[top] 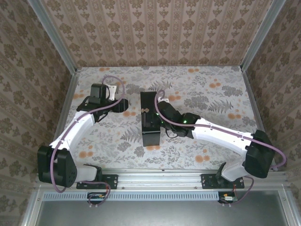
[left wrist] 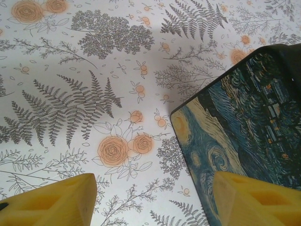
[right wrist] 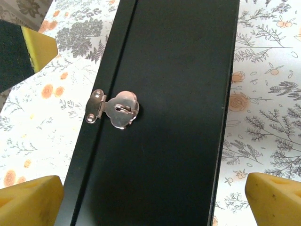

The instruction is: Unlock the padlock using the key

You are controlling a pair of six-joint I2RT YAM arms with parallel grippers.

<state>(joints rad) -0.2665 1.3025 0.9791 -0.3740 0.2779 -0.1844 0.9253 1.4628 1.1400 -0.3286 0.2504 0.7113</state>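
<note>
Nearest to the left wrist camera are the yellow fingertips [left wrist: 47,202] of the left gripper [left wrist: 150,202]. They stand well apart with nothing between them (under them is the flowered tablecloth [left wrist: 70,94]). Just beside its right finger lies a corner of the box [left wrist: 244,127], with a lid painted in blue and yellow swirls.

At the right wrist, the right gripper [right wrist: 153,200] is also spread wide and holds nothing. One finger is on each side of the black wall of the box, and neither touches it. On this wall a small silver latch [right wrist: 115,109] lies flat across the seam, and nothing hangs on it. Where the padlock is cannot be told from these pictures, nor where the key is.

From the top camera, the box stands near the middle of the tablecloth, between the two arms. The left gripper is just beside its left side, and the right gripper reaches over it from the right.

Several things could go wrong from here. Both grippers are empty and close to the same box, so a careless move could knock one against the other. A push on the box could slide or tip it. The padlock is probably tiny, so such wide pads may pinch it badly and let it slip.
</note>
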